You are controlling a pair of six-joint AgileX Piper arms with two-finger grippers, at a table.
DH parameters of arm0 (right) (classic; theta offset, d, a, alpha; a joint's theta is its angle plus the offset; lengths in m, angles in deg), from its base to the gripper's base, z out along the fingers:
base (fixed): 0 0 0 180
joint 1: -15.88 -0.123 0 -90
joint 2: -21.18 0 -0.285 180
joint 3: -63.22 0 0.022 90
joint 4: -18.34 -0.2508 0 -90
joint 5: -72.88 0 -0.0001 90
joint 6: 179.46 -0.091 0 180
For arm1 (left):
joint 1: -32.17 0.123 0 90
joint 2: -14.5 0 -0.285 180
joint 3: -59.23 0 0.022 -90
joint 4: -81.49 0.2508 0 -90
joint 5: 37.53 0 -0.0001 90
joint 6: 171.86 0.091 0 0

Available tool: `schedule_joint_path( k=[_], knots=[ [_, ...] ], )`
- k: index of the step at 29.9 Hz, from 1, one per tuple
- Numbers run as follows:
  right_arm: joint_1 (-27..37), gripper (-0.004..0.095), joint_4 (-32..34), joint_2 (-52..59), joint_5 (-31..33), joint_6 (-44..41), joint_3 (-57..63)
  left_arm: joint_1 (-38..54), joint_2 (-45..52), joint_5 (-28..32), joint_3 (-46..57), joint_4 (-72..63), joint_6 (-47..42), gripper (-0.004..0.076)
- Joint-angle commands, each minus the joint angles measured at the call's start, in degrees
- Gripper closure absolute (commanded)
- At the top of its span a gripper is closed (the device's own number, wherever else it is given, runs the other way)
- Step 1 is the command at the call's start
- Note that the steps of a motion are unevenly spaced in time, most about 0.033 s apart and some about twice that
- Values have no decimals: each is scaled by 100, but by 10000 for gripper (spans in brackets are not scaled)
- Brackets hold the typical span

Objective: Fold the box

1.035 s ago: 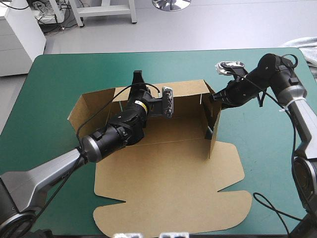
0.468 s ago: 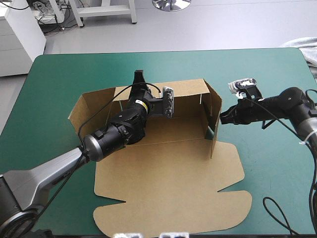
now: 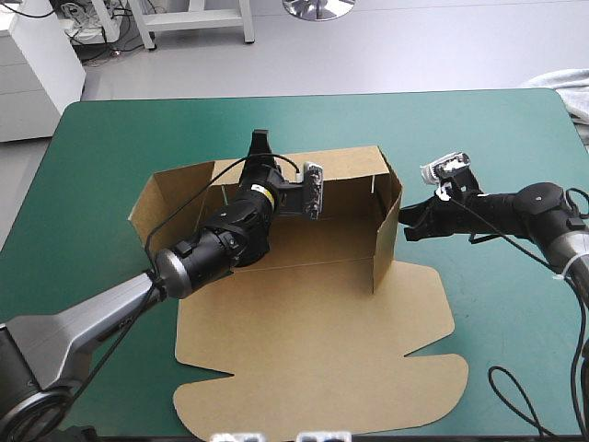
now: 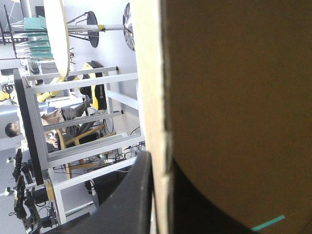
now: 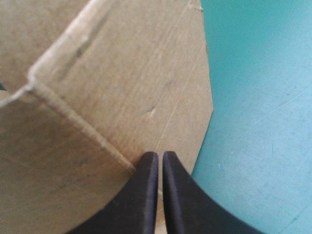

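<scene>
Two walls of the box (image 3: 322, 313) stand, back and right, at the middle of the table (image 3: 110, 138); left wall splayed, lid flat. The left gripper (image 4: 161, 195) pinches the back wall's top edge. The right gripper (image 5: 156, 158), fingers together and empty, apparently pushes the right wall. Tucking remains.

Pale cloth (image 3: 563, 89) lies at the table's (image 3: 138, 138) far-right corner.

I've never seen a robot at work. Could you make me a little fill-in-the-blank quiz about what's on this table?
The box is cut from ___ board.
Its lid lies ___ on the teal-green table.
The right gripper, fingers shut, points at the box's ___ wall from outside.
The left gripper is ___ on the box's back wall.
Missing words: brown, flat, right, shut.
</scene>
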State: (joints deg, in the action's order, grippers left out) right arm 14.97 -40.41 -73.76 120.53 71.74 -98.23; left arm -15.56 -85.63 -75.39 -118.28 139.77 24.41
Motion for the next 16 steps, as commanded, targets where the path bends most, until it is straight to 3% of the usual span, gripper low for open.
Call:
schedule_joint_path(
  k=[1, 6, 13, 16],
  knots=[
    [45, 712, -183, 241, 318, 310, -131, -45, 118, 62, -74, -296, 71, 734],
    [45, 276, -117, 300, 760, 408, -165, -45, 118, 62, -74, -296, 132, 734],
    [-94, 242, -432, 313, 601, 534, -153, -45, 83, 62, -74, -406, 418, 734],
    [-471, 242, -470, 313, 156, 574, -153, -45, 47, 62, -74, -494, 530, 734]
  ],
)
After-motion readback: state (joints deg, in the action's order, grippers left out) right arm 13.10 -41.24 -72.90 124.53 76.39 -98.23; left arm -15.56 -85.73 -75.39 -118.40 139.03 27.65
